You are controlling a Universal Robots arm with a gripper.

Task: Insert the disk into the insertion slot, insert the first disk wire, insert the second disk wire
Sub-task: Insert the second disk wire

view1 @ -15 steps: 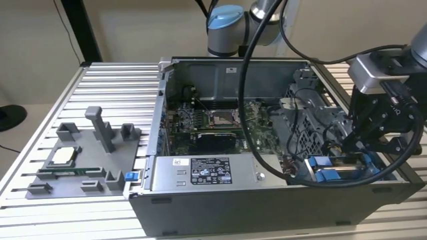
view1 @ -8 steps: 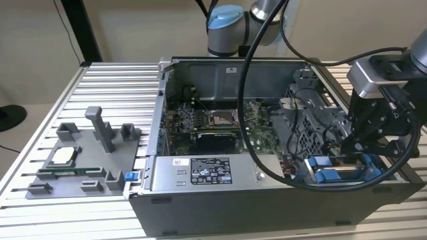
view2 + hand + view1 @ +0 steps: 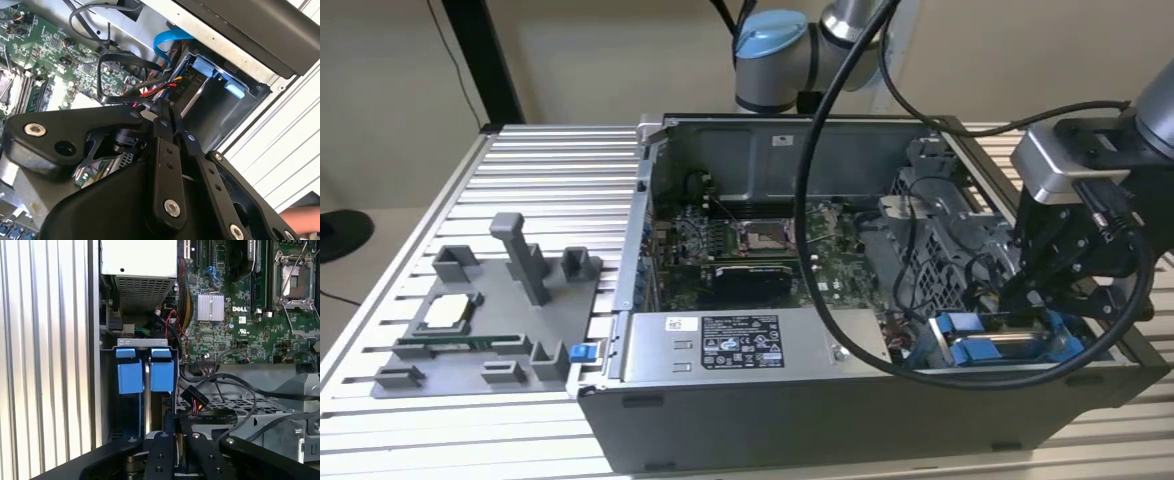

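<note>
Step in hand: wire work, judged from the layout; the disk (image 3: 145, 377) already sits in the insertion slot (image 3: 107, 390), at the case corner beside the power-supply box (image 3: 740, 345).
Disk position: seated edge-up in the bay, its blue frame tabs showing in both wrist views and, in the exterior view, at the near corner on the exterior view's right.
Gripper: the gripper (image 3: 176, 421) has its fingers drawn close together just over the bay, right beside a black wire connector (image 3: 196, 400); whether they actually pinch a wire cannot be told.
Next move calls for: fine alignment of a connector with the disk's end, in a tight space crowded by loose cables (image 3: 120, 65).
Risk: snagging the red-and-black bundle near the fingertips.
Counts: one disk, one slot, four blue tabs on the frame, one gripper, one computer case (image 3: 854, 420), one motherboard (image 3: 240, 315), one grey parts tray (image 3: 480, 330) on the desk (image 3: 560, 170).
</note>
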